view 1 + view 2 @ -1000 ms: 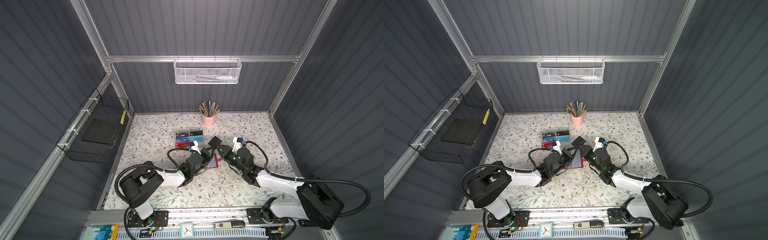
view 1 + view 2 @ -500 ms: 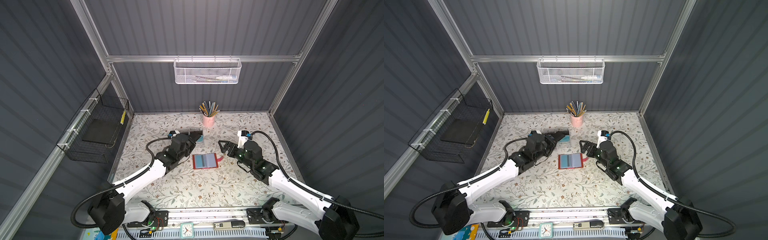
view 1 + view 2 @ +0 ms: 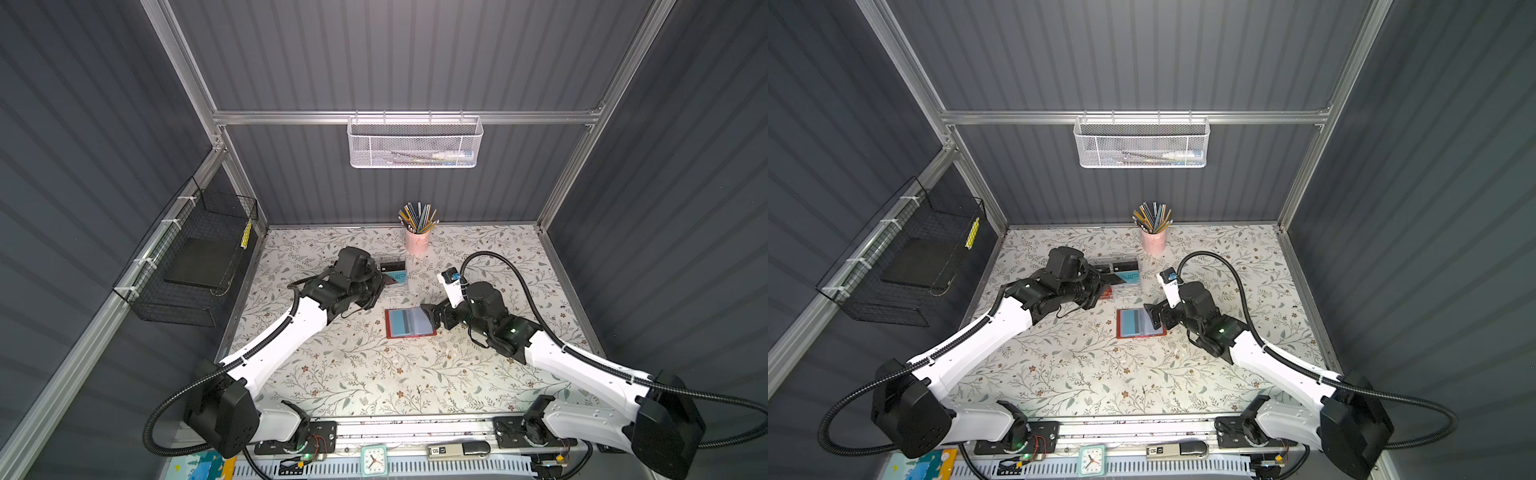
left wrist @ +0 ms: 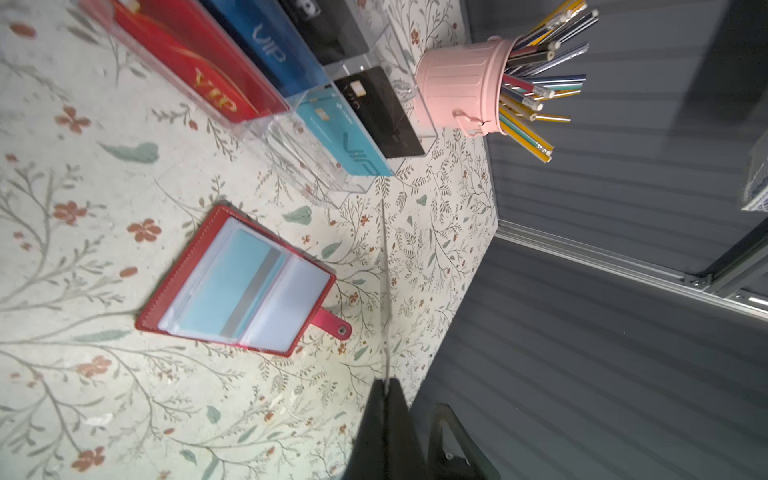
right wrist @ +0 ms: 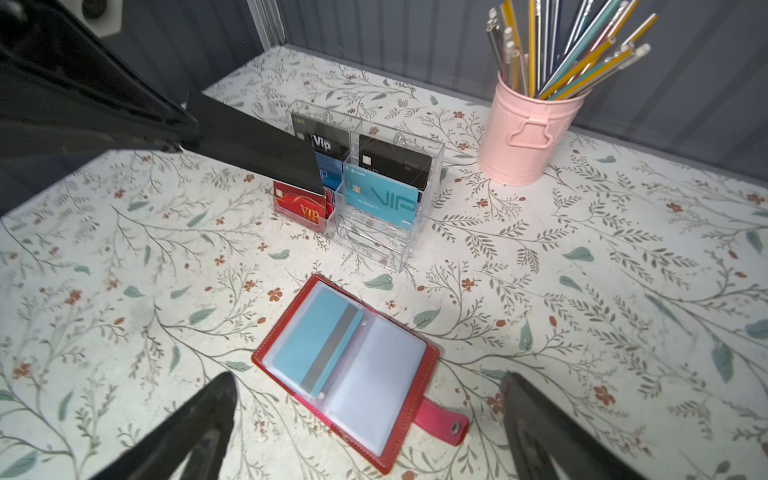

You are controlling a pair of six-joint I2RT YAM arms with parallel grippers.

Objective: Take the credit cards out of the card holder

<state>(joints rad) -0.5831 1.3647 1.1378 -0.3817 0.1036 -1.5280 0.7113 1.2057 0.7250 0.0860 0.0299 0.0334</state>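
Note:
The red card holder (image 3: 409, 323) (image 3: 1140, 323) lies open on the table, snap tab (image 5: 442, 422) out to one side. A teal credit card with a grey stripe (image 5: 316, 349) (image 4: 237, 282) sits in one clear sleeve. My left gripper (image 3: 380, 280) (image 4: 385, 384) is shut on a black credit card (image 5: 257, 149), edge-on (image 4: 384, 291) in the left wrist view, held above the clear box (image 5: 374, 245). My right gripper (image 3: 432, 318) (image 5: 368, 386) stands open at the holder's tab side, its fingers (image 5: 208, 411) apart from the holder and empty.
The clear compartmented box (image 3: 395, 272) holds a teal VIP card (image 5: 380, 199), a black card (image 5: 392, 164), and red (image 5: 299, 208) and blue cards. A pink cup of pencils (image 3: 417, 241) (image 5: 528, 137) stands behind it. Wire baskets hang on the back and left walls.
The left gripper drew the black card away from the holder, back toward the clear box. The right gripper opened and stayed well above the holder's tab side.

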